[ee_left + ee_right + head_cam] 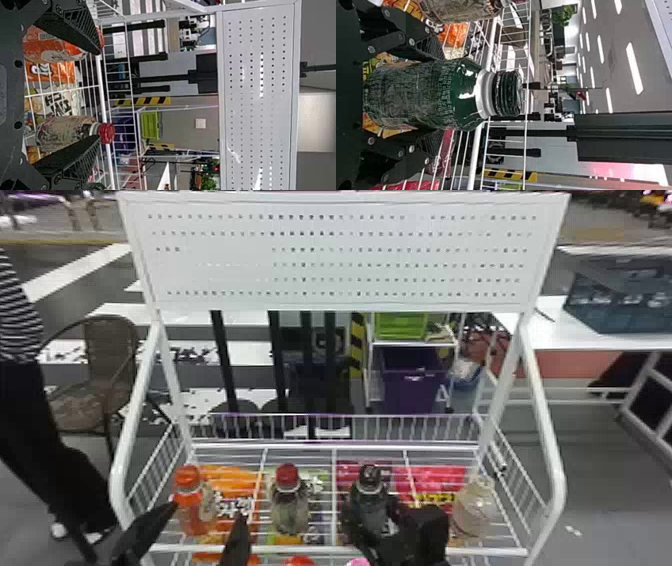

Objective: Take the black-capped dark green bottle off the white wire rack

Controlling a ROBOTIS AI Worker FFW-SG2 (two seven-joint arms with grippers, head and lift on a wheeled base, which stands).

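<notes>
My right gripper (424, 531) holds the black-capped dark green bottle (371, 501) at the rack's front, right of centre. In the right wrist view the right gripper (437, 95) has one finger against each side of the green bottle (464, 95), cap pointing away from the palm. The white wire rack (334, 447) carries it among other bottles. My left gripper (207, 512) is open at the rack's front left, by the orange bottle (192, 502). In the left wrist view the left gripper (98, 95) has its fingers wide apart, with nothing held between them.
A red-capped bottle (289, 500) stands left of the green one, and a pale bottle (472, 506) stands to its right. Colourful snack packs (227, 485) lie below the wires. White side bars (542, 430) and a perforated panel (340, 255) frame the rack.
</notes>
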